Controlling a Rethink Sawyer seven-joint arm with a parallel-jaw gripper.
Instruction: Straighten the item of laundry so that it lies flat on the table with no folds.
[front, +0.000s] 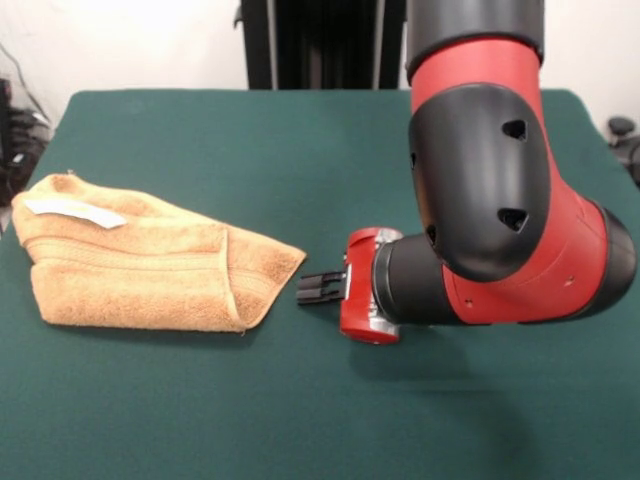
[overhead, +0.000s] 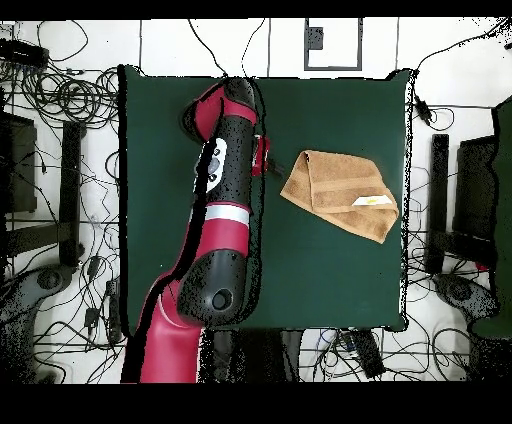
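Towel (front: 150, 265) not gripped, folded over on itself near one end of green table (front: 300, 410). Gripper (front: 320, 289) pointed sideways at towel's nearest corner, low over the felt, just beside the corner, small gap visible, not touching. Black fingers (front: 318, 282) seemed pressed close together, nothing between them. Red wrist housing (front: 368, 285) behind fingers, then black sleeve and big red-black elbow (front: 490, 180) above. Towel: orange-tan terry, doubled, one flap folded across toward gripper side, border bands showing, white tag (front: 75, 211) on top at far end from gripper. Overhead: towel (overhead: 338, 192) sat right of arm (overhead: 225, 190), far end close to table edge, skewed to table sides.
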